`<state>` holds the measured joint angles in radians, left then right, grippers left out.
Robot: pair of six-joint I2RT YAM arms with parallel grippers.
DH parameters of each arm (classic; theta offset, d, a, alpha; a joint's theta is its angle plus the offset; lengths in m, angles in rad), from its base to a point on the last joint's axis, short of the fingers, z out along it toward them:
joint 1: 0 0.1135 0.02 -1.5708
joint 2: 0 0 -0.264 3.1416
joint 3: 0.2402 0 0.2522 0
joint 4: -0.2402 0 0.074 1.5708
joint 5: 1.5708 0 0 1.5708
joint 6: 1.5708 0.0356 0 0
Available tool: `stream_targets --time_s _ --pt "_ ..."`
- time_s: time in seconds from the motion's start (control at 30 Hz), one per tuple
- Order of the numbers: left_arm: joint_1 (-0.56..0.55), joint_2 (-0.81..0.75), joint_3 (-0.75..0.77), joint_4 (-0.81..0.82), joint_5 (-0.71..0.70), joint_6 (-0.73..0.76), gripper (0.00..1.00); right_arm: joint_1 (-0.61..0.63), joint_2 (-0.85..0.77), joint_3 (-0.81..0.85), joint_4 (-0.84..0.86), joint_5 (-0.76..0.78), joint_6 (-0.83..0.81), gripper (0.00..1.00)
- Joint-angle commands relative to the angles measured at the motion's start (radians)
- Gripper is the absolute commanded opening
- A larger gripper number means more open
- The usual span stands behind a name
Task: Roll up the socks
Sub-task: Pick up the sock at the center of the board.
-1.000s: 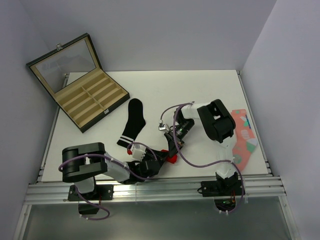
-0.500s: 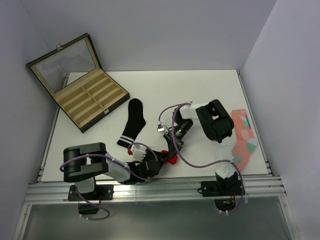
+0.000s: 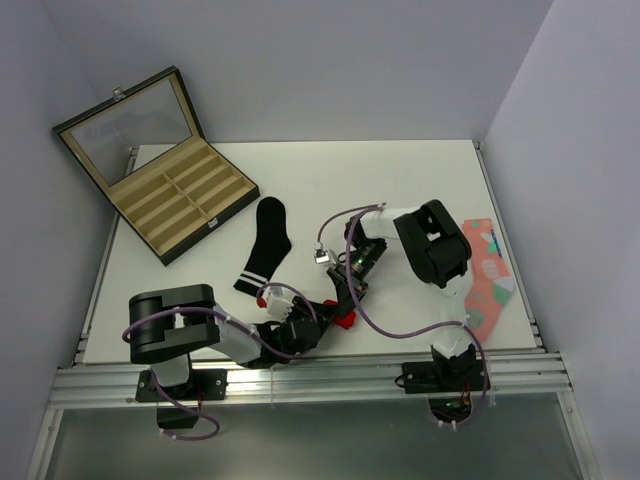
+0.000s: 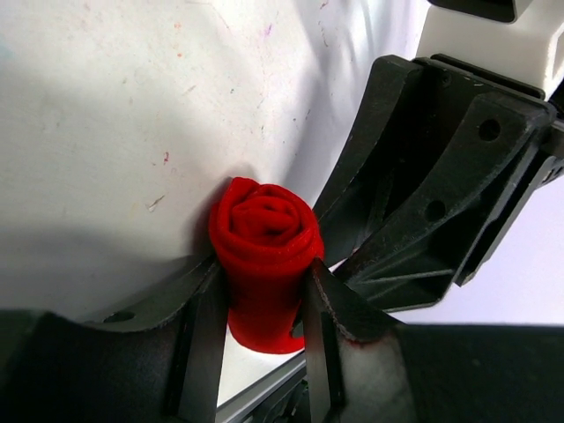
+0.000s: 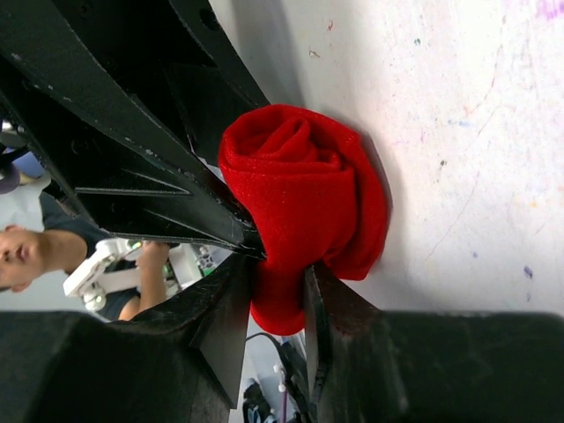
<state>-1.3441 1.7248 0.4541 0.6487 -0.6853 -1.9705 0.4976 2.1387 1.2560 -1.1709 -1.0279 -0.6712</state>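
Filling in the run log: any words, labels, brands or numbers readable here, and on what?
No readable text in any view.
The red sock: plain fabric.
The black sock: two white stripes, no lettering.
The salmon-pink sock: coloured patches, no letters legible.
The compartment case: no label legible.

The case (image 3: 160, 200) sits at the table's (image 3: 400, 180) upper left. The flat sock (image 3: 266, 245) lies mid-table, to the case's lower right. Below it, by the near edge, the rolled sock (image 3: 344, 319) sits pinched in the left claw (image 4: 262, 304) and the right claw (image 5: 280, 291). The third sock (image 3: 488, 275) lies along the right edge.
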Motion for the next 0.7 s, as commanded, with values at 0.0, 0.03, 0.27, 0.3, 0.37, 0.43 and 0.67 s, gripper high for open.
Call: stream_targets --time_s 0.0,0.03,0.27,0.3,0.37,0.43,0.67 --pt "0.029 -0.011 0.017 0.035 0.010 0.061 0.00 0.067 -0.117 -0.027 -0.021 -0.167 0.131 0.34" --pt "0.033 -0.019 0.012 0.038 0.012 0.076 0.00 0.067 -0.144 -0.035 0.008 -0.134 0.156 0.37" --pt "0.043 -0.037 -0.002 0.060 0.013 0.113 0.00 0.064 -0.223 -0.081 0.142 -0.029 0.289 0.50" --pt "0.043 -0.045 -0.005 0.062 0.012 0.119 0.00 0.062 -0.229 -0.086 0.149 -0.015 0.298 0.52" --pt "0.045 -0.050 -0.008 0.068 0.012 0.130 0.00 0.061 -0.247 -0.099 0.174 0.020 0.323 0.52" --pt "0.049 -0.059 -0.011 0.080 0.013 0.147 0.00 0.056 -0.267 -0.112 0.198 0.038 0.338 0.54" --pt "0.056 -0.082 0.004 0.039 0.013 0.168 0.00 0.039 -0.324 -0.156 0.258 0.164 0.407 0.56"
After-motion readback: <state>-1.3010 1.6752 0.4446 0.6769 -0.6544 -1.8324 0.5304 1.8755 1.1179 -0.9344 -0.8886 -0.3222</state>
